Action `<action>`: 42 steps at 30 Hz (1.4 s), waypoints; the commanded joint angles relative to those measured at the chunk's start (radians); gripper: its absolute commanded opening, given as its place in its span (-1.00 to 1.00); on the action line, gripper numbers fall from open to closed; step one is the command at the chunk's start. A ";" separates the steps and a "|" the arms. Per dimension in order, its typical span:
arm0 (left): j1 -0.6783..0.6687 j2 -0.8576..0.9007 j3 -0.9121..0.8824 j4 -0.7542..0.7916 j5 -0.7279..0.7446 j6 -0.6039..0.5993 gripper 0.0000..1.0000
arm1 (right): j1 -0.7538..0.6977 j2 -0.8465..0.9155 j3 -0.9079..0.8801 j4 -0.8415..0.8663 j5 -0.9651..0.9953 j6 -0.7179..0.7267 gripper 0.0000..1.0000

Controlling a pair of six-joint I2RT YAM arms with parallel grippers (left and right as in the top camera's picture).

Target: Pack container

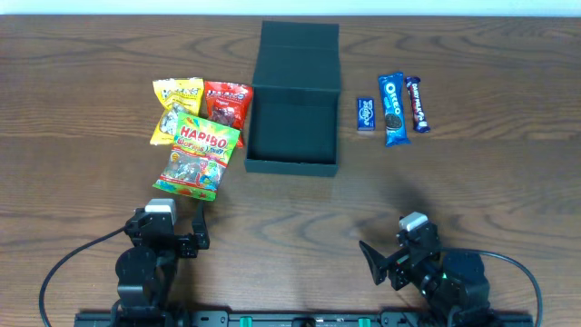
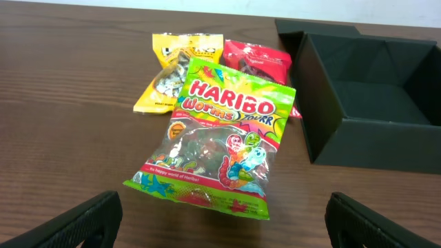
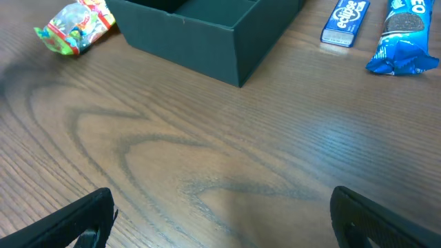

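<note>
Dark teal-green square cardboard box (image 1: 290, 166): worktop centre, lid flap open, empty. Green Haribo worms bag (image 1: 196, 154): left of box, nearest the left fingers (image 2: 89, 220), apart, empty. Right fingers (image 3: 69, 224): apart, empty. Advised: pinch bag's near edge, lift clear over box wall.

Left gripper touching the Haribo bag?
Apart. The left wrist view shows bare table between each of the left gripper's fingers and the Haribo bag; the jaws stand wide open either side.
</note>
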 commanded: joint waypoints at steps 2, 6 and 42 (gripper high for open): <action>0.005 -0.008 -0.021 0.000 -0.007 -0.003 0.90 | 0.008 -0.009 -0.004 0.003 0.007 -0.023 0.99; 0.005 -0.008 -0.021 0.000 -0.007 -0.003 0.90 | 0.008 -0.009 -0.004 0.003 0.007 -0.023 0.99; 0.005 -0.008 -0.021 0.000 0.047 -0.020 0.90 | 0.008 -0.009 -0.004 0.003 0.007 -0.023 0.98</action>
